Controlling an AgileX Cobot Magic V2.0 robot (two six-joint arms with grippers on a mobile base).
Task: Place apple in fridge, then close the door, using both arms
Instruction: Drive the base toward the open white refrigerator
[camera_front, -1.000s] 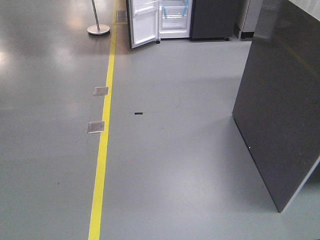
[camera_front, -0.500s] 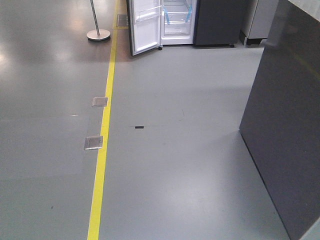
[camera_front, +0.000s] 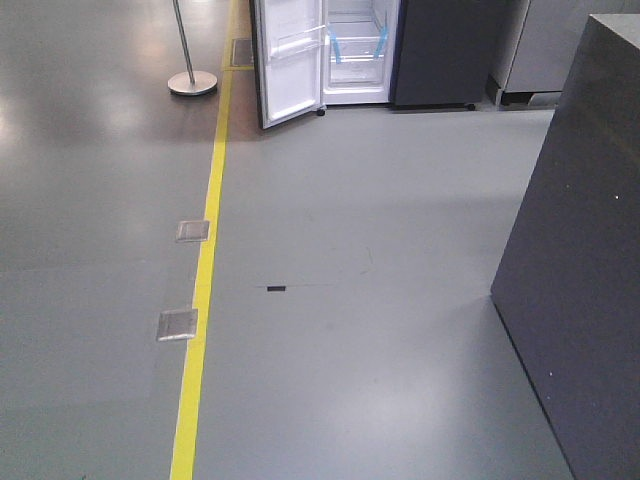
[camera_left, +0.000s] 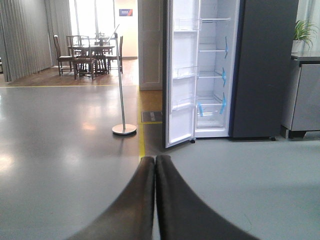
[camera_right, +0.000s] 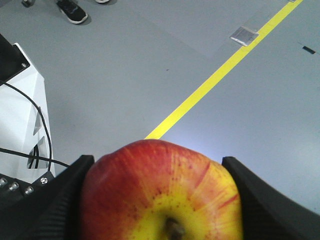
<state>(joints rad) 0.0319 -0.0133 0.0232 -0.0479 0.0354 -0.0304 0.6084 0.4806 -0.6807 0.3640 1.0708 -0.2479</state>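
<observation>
In the right wrist view my right gripper (camera_right: 157, 161) is shut on the apple (camera_right: 162, 195), red with a yellow patch round its stem, one black finger (camera_right: 60, 200) on each side of it. My left gripper (camera_left: 155, 161) is shut with nothing in it and points at the fridge (camera_left: 212, 75), which stands far across the floor. Its door (camera_left: 180, 75) hangs open to the left, showing white lining and clear bins. Blue tape strips mark the shelves inside. In the front view the fridge (camera_front: 355, 50) and its open door (camera_front: 290, 60) sit at the top edge. Neither arm shows in that view.
A dark grey counter (camera_front: 590, 250) stands close on the right. A yellow floor line (camera_front: 205, 270) runs toward the fridge, with two metal floor plates (camera_front: 193, 231) beside it. A stanchion (camera_left: 123, 129) stands left of the door. A grey cabinet (camera_left: 305, 100) flanks the fridge's right.
The floor plates and black mark have slid down the front view, and more of the fridge shows at the top. The counter has shifted right.
</observation>
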